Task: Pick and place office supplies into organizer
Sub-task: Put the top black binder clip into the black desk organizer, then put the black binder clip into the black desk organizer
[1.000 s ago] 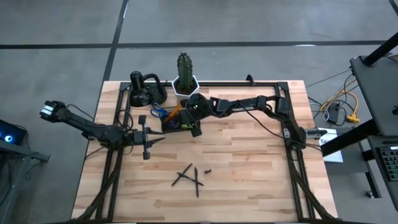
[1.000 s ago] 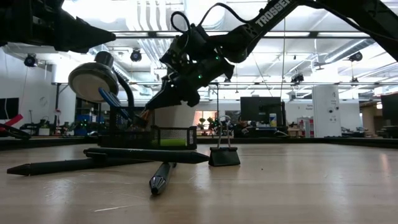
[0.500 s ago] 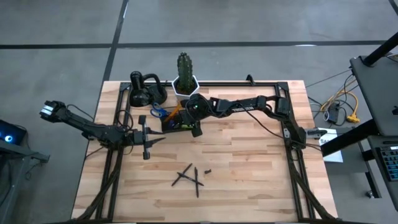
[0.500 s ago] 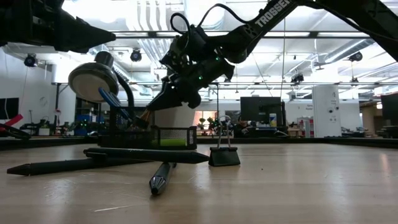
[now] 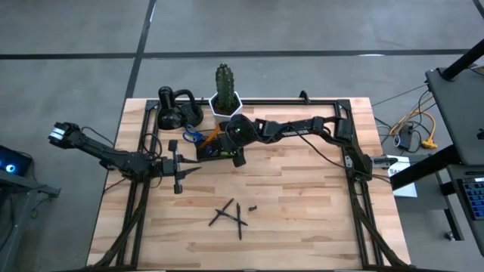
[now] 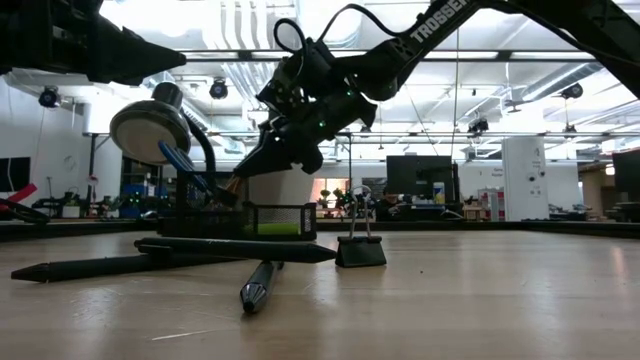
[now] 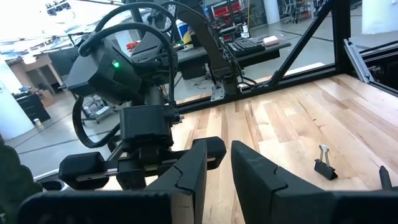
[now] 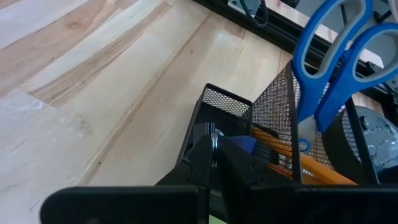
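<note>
The dark mesh organizer (image 5: 214, 147) (image 8: 273, 118) stands near the table's far edge. Blue-handled scissors (image 8: 333, 59) stand upright in its cup beside orange pencils (image 8: 292, 158), and a lime-green pad (image 6: 270, 229) lies in its low tray. My right gripper (image 5: 221, 140) (image 8: 214, 152) is shut, slanting down just over a front compartment. Three black pens (image 5: 231, 214) (image 6: 235, 248) lie crossed on the wood, with a black binder clip (image 5: 252, 206) (image 6: 360, 248) beside them. My left gripper (image 5: 184, 168) (image 7: 222, 155) hovers left of the organizer, narrowly open and empty. My right gripper comes at the organizer's front compartment (image 8: 205, 127) slanting down from the table's right. A tiny shiny bit (image 8: 215, 132) shows right at the fingertips. Whether the fingers hold it or touch the mesh, I cannot tell.
A white hexagonal cactus pot (image 5: 224, 102) and a black looped gadget (image 5: 175, 109) stand behind the organizer at the far edge. A black frame rail (image 5: 302, 101) runs around the table. Bare wood lies open on the right half and along the near edge.
</note>
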You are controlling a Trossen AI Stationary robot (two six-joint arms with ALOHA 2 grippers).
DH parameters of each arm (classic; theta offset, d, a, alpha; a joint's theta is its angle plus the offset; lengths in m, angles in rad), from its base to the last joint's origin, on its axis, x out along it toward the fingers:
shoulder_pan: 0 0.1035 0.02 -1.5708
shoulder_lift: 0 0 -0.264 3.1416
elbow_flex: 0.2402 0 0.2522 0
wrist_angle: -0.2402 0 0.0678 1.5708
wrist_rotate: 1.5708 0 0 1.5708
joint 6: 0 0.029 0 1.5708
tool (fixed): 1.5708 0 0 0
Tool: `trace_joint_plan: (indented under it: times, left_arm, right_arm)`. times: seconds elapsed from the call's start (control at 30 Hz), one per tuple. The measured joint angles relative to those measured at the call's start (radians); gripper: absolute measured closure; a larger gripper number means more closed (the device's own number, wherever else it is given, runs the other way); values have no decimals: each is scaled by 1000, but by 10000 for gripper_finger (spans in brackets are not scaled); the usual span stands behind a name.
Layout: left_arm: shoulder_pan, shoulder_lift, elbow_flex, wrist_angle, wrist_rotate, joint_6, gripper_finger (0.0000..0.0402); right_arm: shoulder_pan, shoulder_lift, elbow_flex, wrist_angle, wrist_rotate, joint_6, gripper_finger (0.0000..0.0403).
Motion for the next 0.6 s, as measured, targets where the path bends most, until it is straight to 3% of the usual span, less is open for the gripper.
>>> trace_joint_plan:
  times: [0.2,0.6]
  left_arm:
    - [0,0,0,0,0,0,343]
    - [0,0,0,0,0,0,343]
  right_arm:
    - [5,0,0,-1,0,-18,391]
    - [4,0,0,-1,8,-15,347]
